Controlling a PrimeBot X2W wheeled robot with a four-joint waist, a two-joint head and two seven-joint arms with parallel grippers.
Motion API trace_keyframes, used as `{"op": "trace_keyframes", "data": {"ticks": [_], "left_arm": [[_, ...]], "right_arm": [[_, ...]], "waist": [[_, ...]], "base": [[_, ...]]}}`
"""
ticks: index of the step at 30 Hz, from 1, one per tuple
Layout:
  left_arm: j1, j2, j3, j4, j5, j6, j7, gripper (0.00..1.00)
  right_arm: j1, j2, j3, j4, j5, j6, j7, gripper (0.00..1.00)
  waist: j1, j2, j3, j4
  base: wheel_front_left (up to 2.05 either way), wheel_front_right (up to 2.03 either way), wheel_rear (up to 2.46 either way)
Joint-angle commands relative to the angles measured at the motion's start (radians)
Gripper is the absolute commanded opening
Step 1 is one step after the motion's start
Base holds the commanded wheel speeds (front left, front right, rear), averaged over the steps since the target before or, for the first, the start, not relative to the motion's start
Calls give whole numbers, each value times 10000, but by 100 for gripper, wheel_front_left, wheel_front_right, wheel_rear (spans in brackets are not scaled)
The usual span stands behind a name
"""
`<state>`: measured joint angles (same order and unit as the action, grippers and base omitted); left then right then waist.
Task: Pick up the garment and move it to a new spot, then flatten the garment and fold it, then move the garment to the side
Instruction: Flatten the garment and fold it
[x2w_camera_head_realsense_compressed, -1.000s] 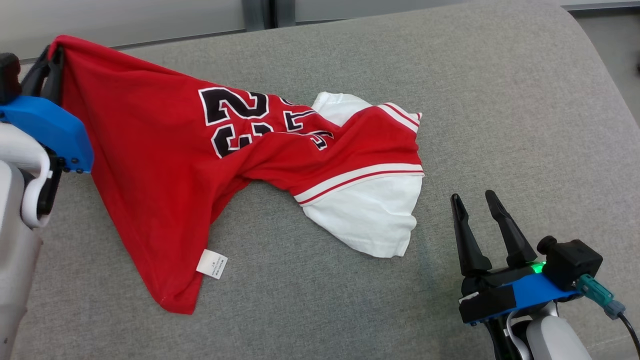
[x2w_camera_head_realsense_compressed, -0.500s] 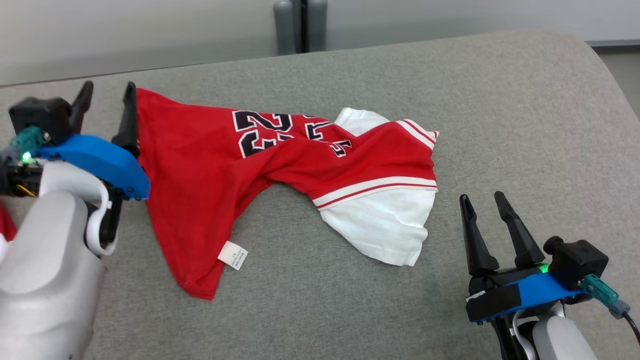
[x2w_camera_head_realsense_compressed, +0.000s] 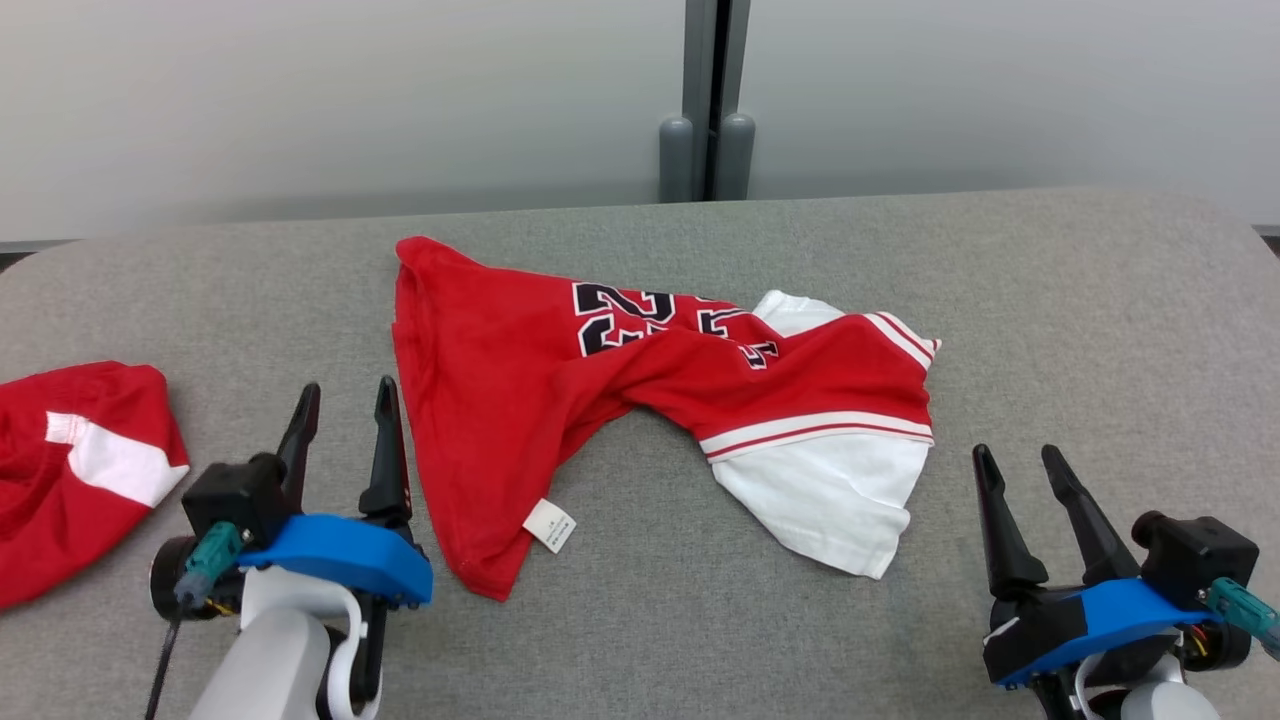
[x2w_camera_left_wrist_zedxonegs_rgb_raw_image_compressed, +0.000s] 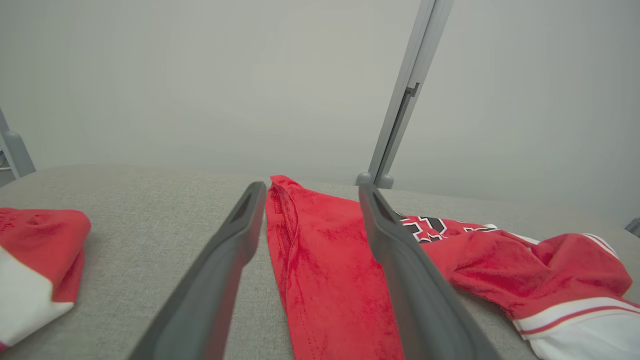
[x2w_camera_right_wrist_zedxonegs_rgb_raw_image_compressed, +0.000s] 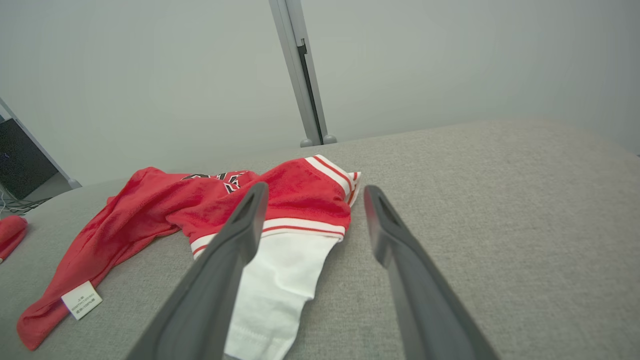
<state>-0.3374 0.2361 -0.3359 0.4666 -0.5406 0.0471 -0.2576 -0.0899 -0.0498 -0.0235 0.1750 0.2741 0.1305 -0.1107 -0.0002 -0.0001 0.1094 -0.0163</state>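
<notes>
Left gripper spread wide, empty, perhaps brushing garment; right gripper spread, empty.

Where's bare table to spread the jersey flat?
Widest bare patch: the table right of the jersey, out to its right edge, beyond the right end effector. A narrower strip lies along the front, between the two end effectors. Left is crowded: the left end effector sits between the jersey and a second garment.

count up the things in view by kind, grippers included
garments: 2, the numbered jersey and a red and white garment at the left
grippers: 2, the left gripper and the right gripper, both open
total: 4
</notes>
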Motion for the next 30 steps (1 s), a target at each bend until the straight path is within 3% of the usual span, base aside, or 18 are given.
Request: {"op": "trace_keyframes", "data": {"ticks": [1, 8, 17, 30], "left_arm": [[424, -47, 50, -335, 209, 174, -63, 100], [2189, -114, 499, -2124, 1276, 697, -82, 100], [3218, -126, 720, -2221, 1715, 499, -86, 100], [3280, -295, 811, -2009, 1765, 316, -87, 100]], "right_arm": [[170, -18, -122, -53, -86, 5, 124, 100], [571, -15, -470, -43, -142, 5, 387, 100], [869, -18, -465, 167, 1, 5, 504, 100], [904, -17, -350, 139, 69, 5, 554, 100]], "waist": [[2, 1, -118, 94], [2, 1, -620, 302], [2, 1, -891, 243], [2, 1, -831, 235]], "base": [[0, 0, 0], [0, 0, 0], [0, 0, 0], [0, 0, 0]]}}
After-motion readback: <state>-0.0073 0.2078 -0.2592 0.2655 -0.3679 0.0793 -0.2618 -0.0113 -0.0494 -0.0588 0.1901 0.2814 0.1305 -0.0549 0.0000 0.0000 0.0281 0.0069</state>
